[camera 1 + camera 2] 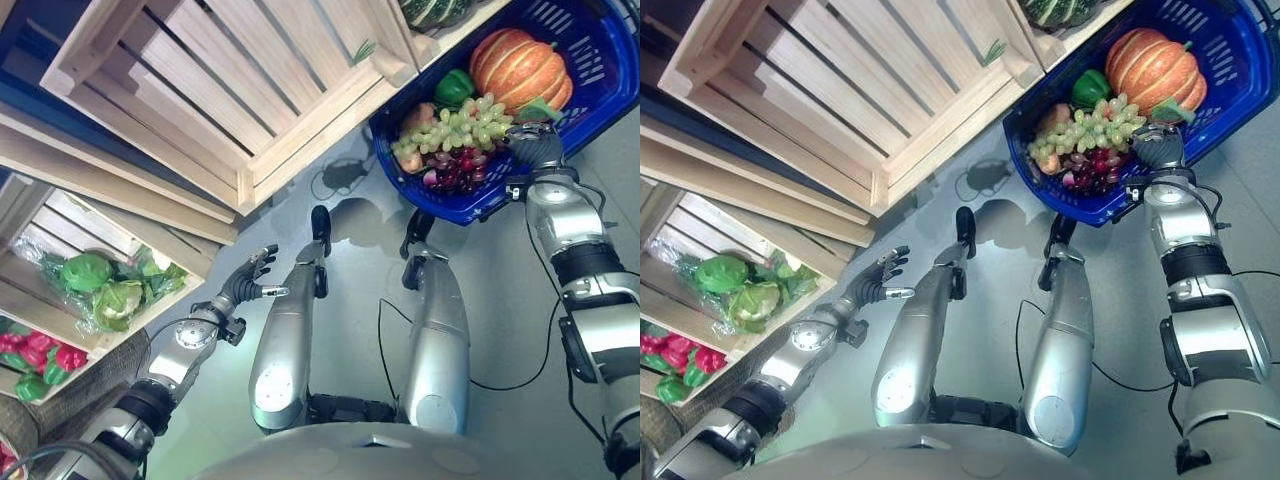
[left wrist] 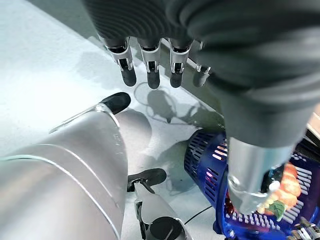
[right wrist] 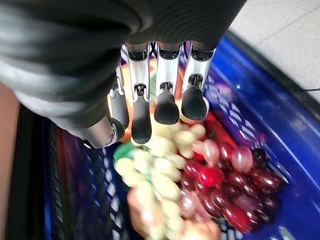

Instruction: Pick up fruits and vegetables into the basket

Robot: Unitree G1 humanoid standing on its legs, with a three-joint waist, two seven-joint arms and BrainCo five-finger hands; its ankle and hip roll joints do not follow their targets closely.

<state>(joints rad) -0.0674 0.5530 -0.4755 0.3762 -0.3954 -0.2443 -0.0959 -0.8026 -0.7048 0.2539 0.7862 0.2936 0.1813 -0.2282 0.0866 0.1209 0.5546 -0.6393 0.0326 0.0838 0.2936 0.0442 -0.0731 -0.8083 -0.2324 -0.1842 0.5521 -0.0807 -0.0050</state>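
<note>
A blue basket (image 1: 600,90) stands at the upper right. It holds an orange pumpkin (image 1: 520,68), a green pepper (image 1: 455,87), a bunch of green grapes (image 1: 455,130) and a bunch of red grapes (image 1: 455,172). My right hand (image 1: 538,148) hovers over the basket's near side, closed. Its fingers (image 3: 167,105) hang just above the red grapes (image 3: 235,190), holding the bunch of green grapes. My left hand (image 1: 245,285) is low on the left over the floor, open and empty, with straight fingers (image 2: 150,75). The basket (image 2: 205,165) also appears past it.
An empty slatted wooden crate (image 1: 230,90) tilts at the upper left. Below it another crate holds bagged green cabbages (image 1: 100,285). Red and green peppers (image 1: 40,355) lie in a crate at the far left. A dark green squash (image 1: 435,10) sits at the top.
</note>
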